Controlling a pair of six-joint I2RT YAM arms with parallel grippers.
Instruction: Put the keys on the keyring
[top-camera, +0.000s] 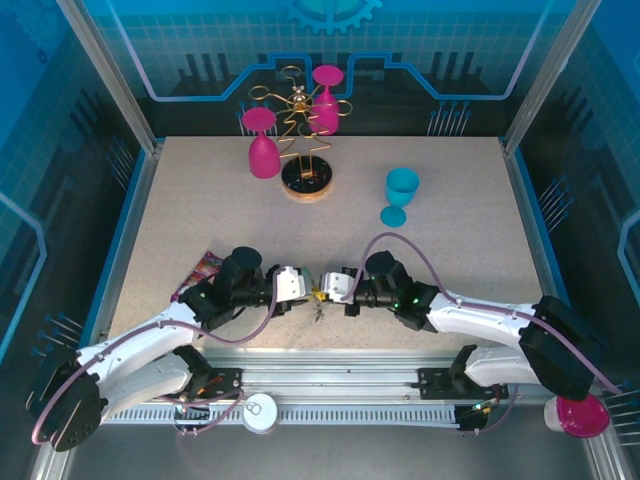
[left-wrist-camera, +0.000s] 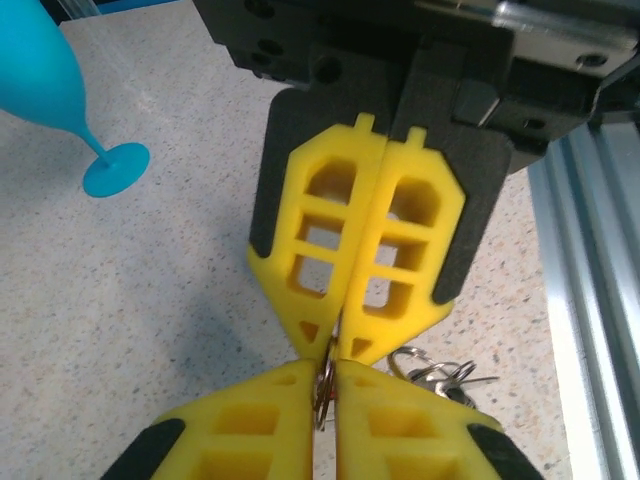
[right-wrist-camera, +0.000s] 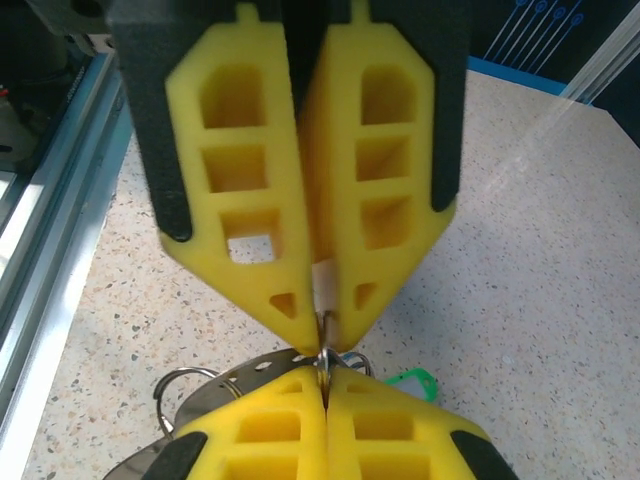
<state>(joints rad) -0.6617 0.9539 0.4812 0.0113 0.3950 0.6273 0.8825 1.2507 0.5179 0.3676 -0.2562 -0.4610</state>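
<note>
Only the right gripper (right-wrist-camera: 325, 385) pinches the stiff wire of the seemingly light, slippery keyring (right-wrist-camera: 235, 372), green tag (right-wrist-camera: 410, 383) at three o'clock.

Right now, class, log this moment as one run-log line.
left gripper: slightly open at small metal ring | right gripper: shut on same ring | grey metal keyring, green tag: below grippers

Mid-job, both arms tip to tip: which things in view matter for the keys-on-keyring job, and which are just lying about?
Job in hand:
keyring with green tag and small rings
left gripper, jaws slightly open, and right gripper, jaws shut on it, tip to tip
keys: too small to tell from the rings

Lying about:
blue goblet
pink goblets on wire rack
purple packet
</note>
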